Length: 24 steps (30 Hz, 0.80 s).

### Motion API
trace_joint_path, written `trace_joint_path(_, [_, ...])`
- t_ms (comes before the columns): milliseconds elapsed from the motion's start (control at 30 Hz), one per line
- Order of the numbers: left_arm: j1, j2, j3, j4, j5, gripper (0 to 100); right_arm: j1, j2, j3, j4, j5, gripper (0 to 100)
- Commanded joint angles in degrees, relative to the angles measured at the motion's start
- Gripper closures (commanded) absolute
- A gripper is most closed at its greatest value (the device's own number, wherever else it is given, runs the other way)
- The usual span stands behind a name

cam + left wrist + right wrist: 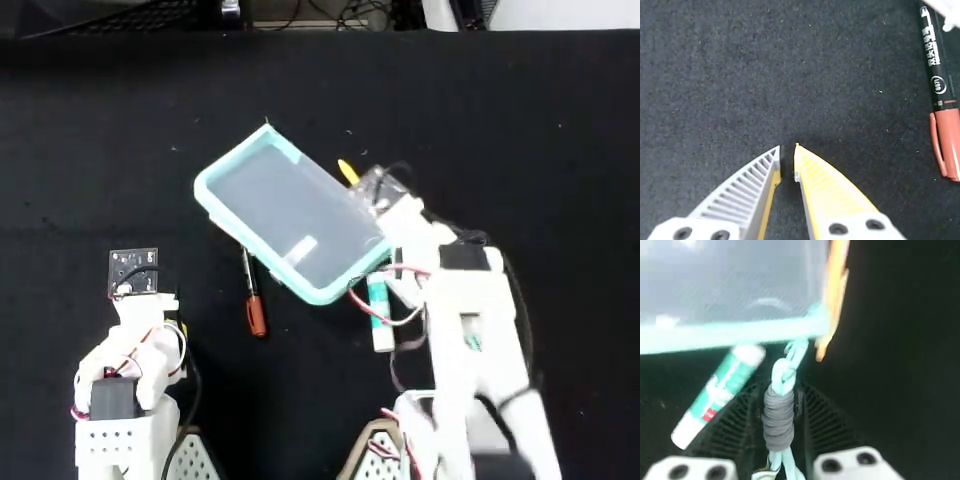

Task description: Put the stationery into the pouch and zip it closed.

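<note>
Clamping the mint zip pull cord [779, 410] between its dark fingers, the right gripper [782, 390] sits at the right corner of the pouch [285, 205], with the cord's grey-wrapped part pinched in the closed jaws. The pouch is translucent with a mint-green border. It lies tilted in the middle of the black table [100, 150], with one corner pointing far and its long sides running from far left to near right.

A white and green glue stick [380, 315] lies on the table outside the pouch, just near of its near-right corner and close beside the right arm. In the right wrist view it is just beside the pouch's mint edge.

A yellow-orange object [348, 172] shows along the pouch's far-right edge. It is too blurred to name, and I cannot tell whether it touches the pouch.

A black marker with a red-brown cap [252, 300] lies on the table at the pouch's near-left side. Its cap points near and its bare end reaches the pouch's border.

The left gripper [788, 146] hangs over bare table at the near left, well apart from the pouch. Its grey and yellow fingertips are almost together, holding nothing, and the marker lies off to its right.
</note>
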State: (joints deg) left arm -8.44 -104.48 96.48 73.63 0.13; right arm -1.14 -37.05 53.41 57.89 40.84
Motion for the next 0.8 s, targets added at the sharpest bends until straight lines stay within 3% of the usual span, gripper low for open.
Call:
trace_joint_path(0, [0.6, 0.3, 0.8, -0.6, 0.2, 93, -5.8, -10.9, -7.3, 4.6, -4.5, 98.6])
trace_joint_path(233, [0.6, 0.3, 0.8, -0.6, 0.2, 93, -14.3, -14.0, -26.0, 13.1, -8.7, 98.6])
trace_joint_path(500, [0.9, 0.3, 0.8, -0.6, 0.2, 93, -22.9, -13.1, -35.1, 12.8, -8.7, 98.6])
trace_joint_path(767, [0.4, 0.4, 0.8, -0.6, 0.2, 93, -24.1, -4.5, -40.8, 7.4, -8.4, 98.6])
